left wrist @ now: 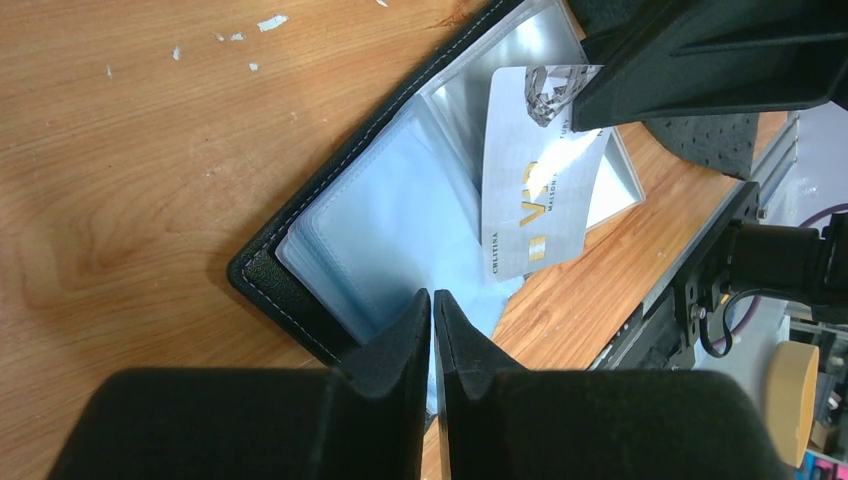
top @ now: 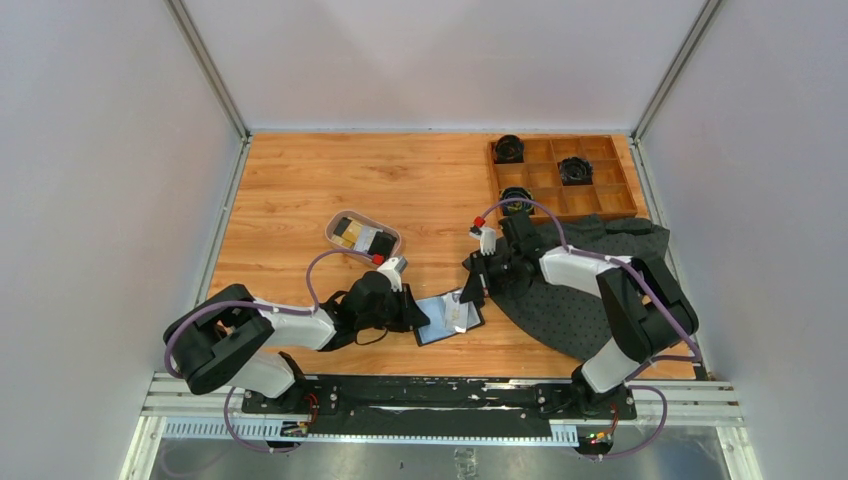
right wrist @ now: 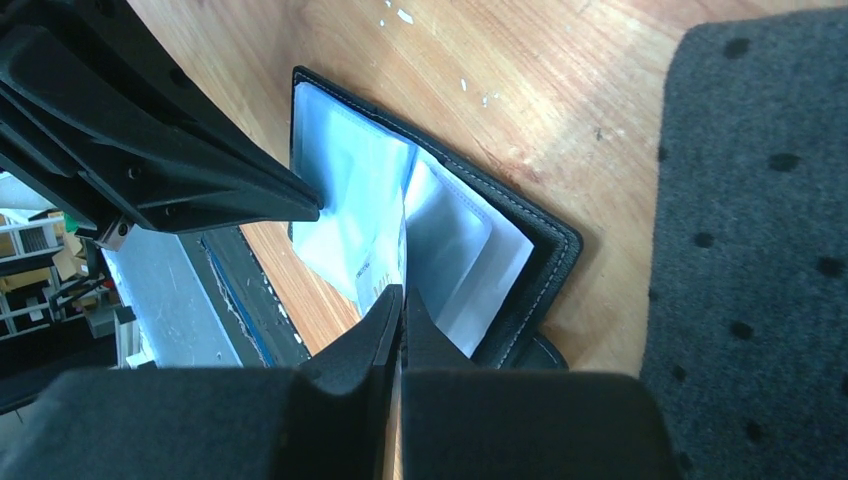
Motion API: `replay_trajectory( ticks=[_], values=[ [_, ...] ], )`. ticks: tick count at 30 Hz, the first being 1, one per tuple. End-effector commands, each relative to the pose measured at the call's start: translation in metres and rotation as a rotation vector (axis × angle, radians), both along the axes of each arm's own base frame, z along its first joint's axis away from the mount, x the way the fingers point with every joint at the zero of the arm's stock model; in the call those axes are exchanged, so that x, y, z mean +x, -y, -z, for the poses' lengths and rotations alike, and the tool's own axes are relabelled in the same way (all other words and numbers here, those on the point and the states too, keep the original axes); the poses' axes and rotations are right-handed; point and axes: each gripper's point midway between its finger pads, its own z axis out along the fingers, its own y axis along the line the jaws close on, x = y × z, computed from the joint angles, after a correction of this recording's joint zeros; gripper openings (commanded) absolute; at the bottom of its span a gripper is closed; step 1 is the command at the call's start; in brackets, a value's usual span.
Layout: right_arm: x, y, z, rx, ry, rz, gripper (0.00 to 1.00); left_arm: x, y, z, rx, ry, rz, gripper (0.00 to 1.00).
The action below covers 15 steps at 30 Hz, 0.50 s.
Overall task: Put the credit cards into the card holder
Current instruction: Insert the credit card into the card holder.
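I have two pincers at work over one card holder [left wrist: 380, 220], which lies open on the table [top: 300, 180] just in front of my bases, its clear sleeves fanned upward. My left pincer [left wrist: 432, 320] has its fingers drawn almost together, pinching the edge of one clear sleeve. My right pincer [right wrist: 397, 310] is clamped on one silver credit card [left wrist: 535, 190] with a gold mark, gripping it by one short end. The card hangs over the open sleeves, and its far corner reaches past the holder's edge. To the left and farther back sits one oval tray [top: 329, 230] holding what look like three more credit cards [top: 364, 238]: one gold, one pale, one black. One wooden compartment box [top: 600, 195] in the far right corner holds three black round things [top: 575, 170]. One dark dotted cloth [top: 590, 300] lies under my right arm.
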Motion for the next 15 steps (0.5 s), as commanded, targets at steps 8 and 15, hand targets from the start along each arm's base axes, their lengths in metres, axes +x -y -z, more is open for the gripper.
replay_trajectory(
  ticks=[8,15],
  values=[
    [-0.008,-0.004,0.014,-0.087,-0.069,-0.039,0.00,-0.003,-0.004,0.009,0.031,-0.011,-0.002,0.11],
    [-0.009,-0.007,0.020,-0.110,-0.119,-0.052,0.00,-0.004,-0.003,0.008,0.029,-0.008,0.006,0.11]
  ],
)
